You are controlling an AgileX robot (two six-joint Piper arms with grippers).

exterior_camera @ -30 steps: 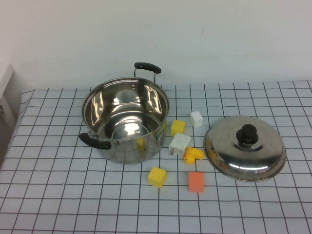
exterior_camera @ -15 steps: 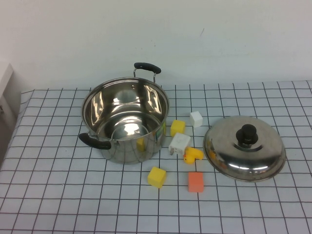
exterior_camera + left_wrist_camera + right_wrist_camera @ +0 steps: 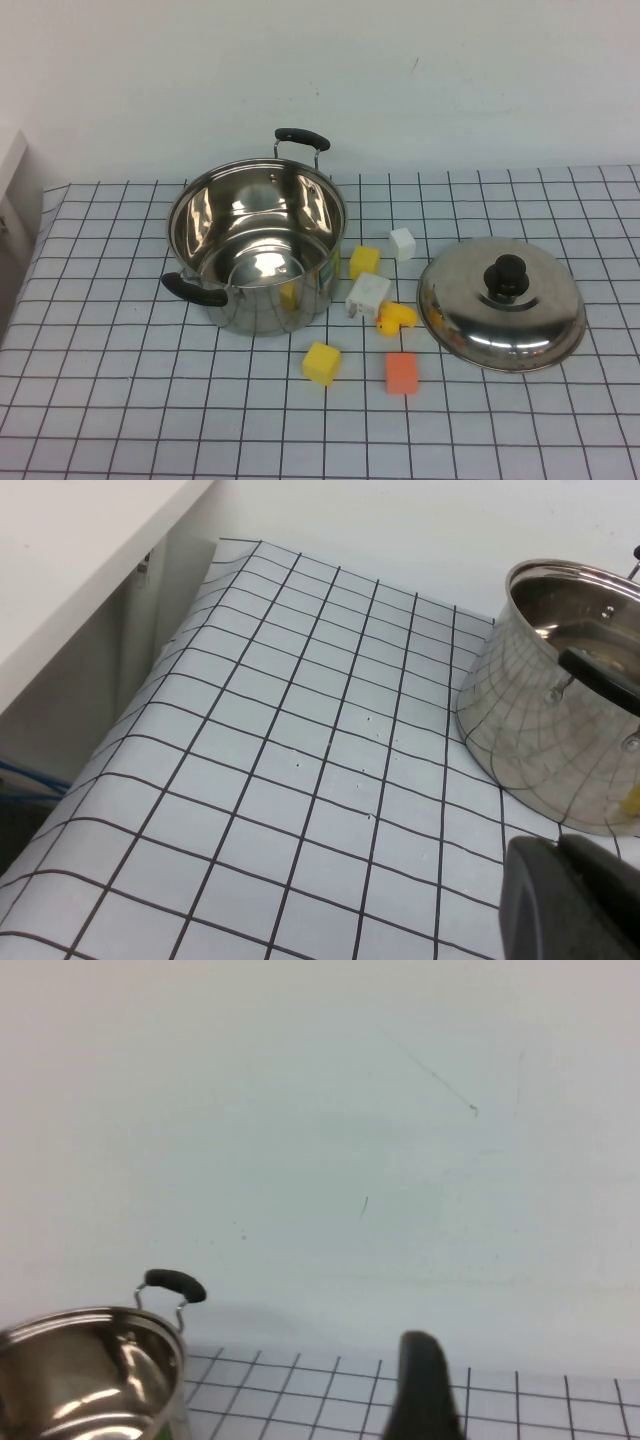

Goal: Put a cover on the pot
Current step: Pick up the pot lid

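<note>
Looking down from the high view, you see the pot [image 3: 257, 245] standing open on the gridded bench [image 3: 120, 400], left of centre, with the lid [image 3: 502, 303] resting apart to its right and small blocks between them. Your left wrist view shows the pot and part of the left gripper [image 3: 570, 900]; its jaws: cannot tell. Your right wrist view shows the pot's rim and one dark finger of the right gripper [image 3: 425, 1390]; jaws likewise unclear.

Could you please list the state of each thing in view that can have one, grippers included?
pot: upright, uncovered, empty.
lid: knob up, flat on the table, apart from the pot, on its right.
left gripper: raised, short of the pot, holding nothing seen.
right gripper: raised, facing the wall, away from the lid.
</note>
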